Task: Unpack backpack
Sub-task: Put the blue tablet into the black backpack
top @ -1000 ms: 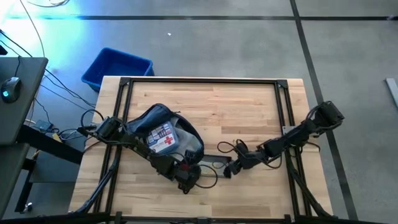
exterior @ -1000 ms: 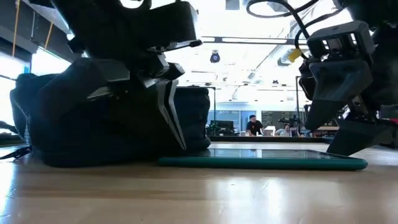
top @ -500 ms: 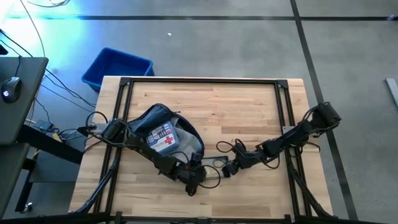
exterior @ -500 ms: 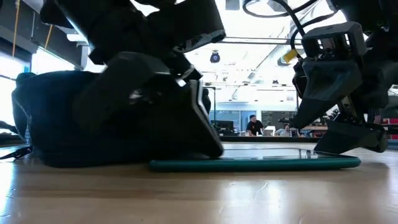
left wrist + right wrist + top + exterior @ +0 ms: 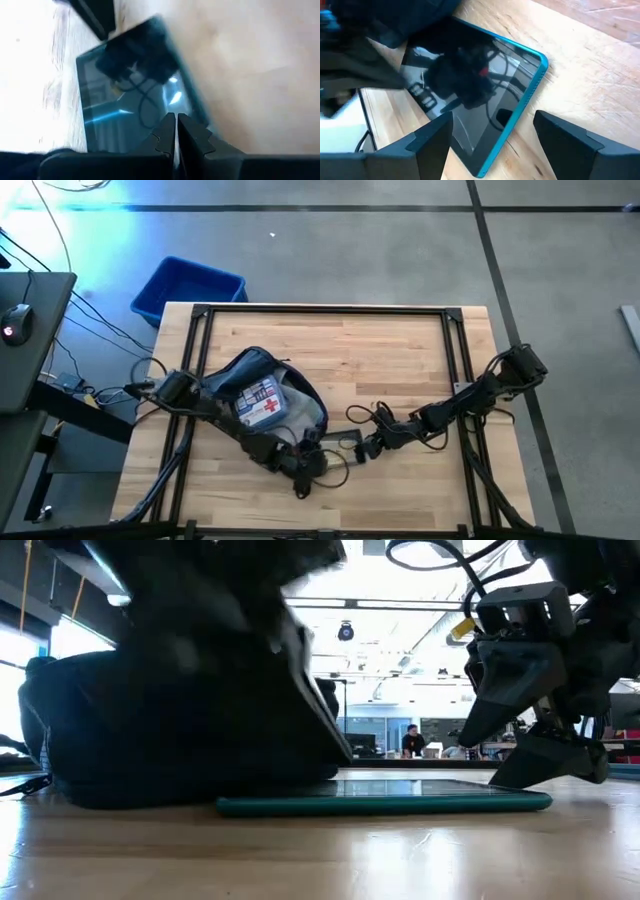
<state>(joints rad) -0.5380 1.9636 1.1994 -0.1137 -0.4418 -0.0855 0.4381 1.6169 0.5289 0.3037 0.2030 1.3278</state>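
A: 2 arms work over 1 wooden table (image 5: 400, 350), the biggest thing in the high view. What lies on it?

B: The backpack (image 5: 300, 402), dark navy and soft, sits left of the table's middle, at about 9 o'clock from the centre. Its top gapes, and a small pouch (image 5: 262, 402) with a red cross shows inside the opening. In the low view the bag is a dark mound on the left.

A: And off the table?

B: A bright blue bin (image 5: 188, 288) stands on the floor at about 11 o'clock from the backpack, just past the table's far left corner.

A: Anything flat beside the bag?

B: A tablet (image 5: 485, 112) with a teal edge and a dark glossy screen lies flat on the wood at about 4 o'clock from the backpack, 1 end close against the bag.

A: Where are the grippers?

B: The left gripper (image 5: 176, 131) is at the bag's near side, low over the tablet's screen, its 2 fingers pressed together with nothing between them. The right gripper (image 5: 492, 150) hangs at the tablet's other end, about 3 o'clock from the bag, its jaws spread wide on either side of the tablet's corner, holding nothing.
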